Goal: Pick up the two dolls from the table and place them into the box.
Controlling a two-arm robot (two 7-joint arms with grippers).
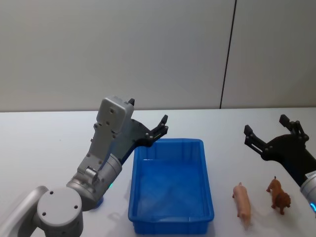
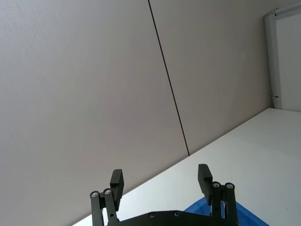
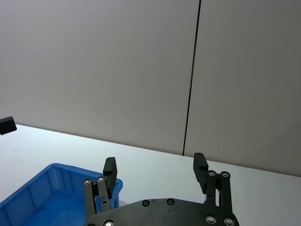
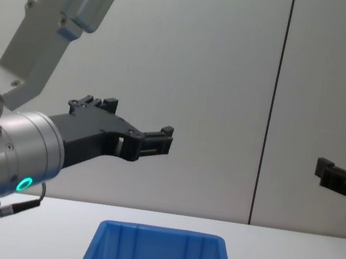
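The blue box (image 1: 213,197) sits empty in the middle of the white table (image 1: 44,143). Two dolls lie on the table to its right: a pale pink one (image 1: 242,200) near the box and a brown one (image 1: 279,194) farther right. My left gripper (image 1: 163,125) hovers open above the box's far left corner, its fingers wide apart in the left wrist view (image 2: 160,176). My right gripper (image 1: 265,126) hangs open in the air just beyond the dolls, holding nothing (image 3: 155,165). The box (image 3: 42,193) also shows in the right wrist view and the chest view (image 4: 158,248).
A plain grey wall with a dark vertical seam (image 1: 227,54) stands behind the table. Bare tabletop stretches left of the box and behind it. A fingertip of the left gripper (image 3: 7,125) shows far off in the right wrist view.
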